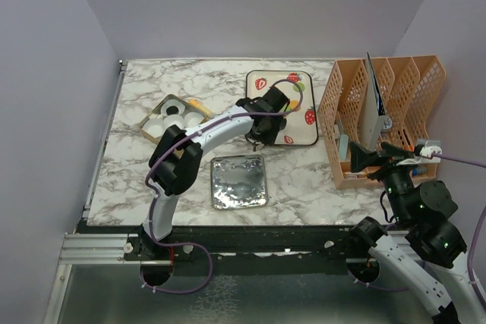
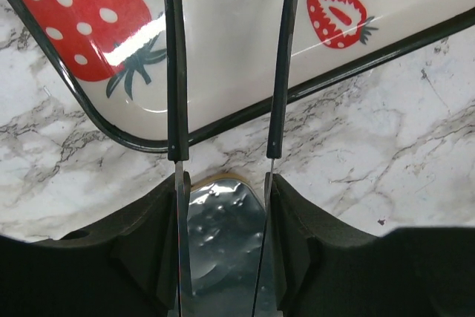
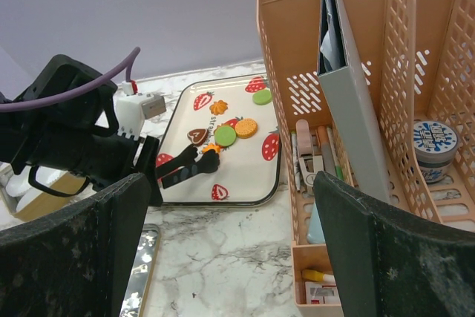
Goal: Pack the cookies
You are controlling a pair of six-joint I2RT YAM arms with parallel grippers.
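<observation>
Cookies [image 3: 247, 127] on tray [image 3: 245, 183]: right wrist and top external views.

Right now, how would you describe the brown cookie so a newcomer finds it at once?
Start at the orange desk organiser; the white strawberry tray lies left of it. Mid-tray, beside a green round cookie, sits the brown cookie: the only dark, heart-shaped one.

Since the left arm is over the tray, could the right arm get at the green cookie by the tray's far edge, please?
Probably yes: the right gripper is open, the green cookie lies uncovered, and the left gripper hangs over the tray nearer by. The organizer beside the cookie leaves little room.
</observation>
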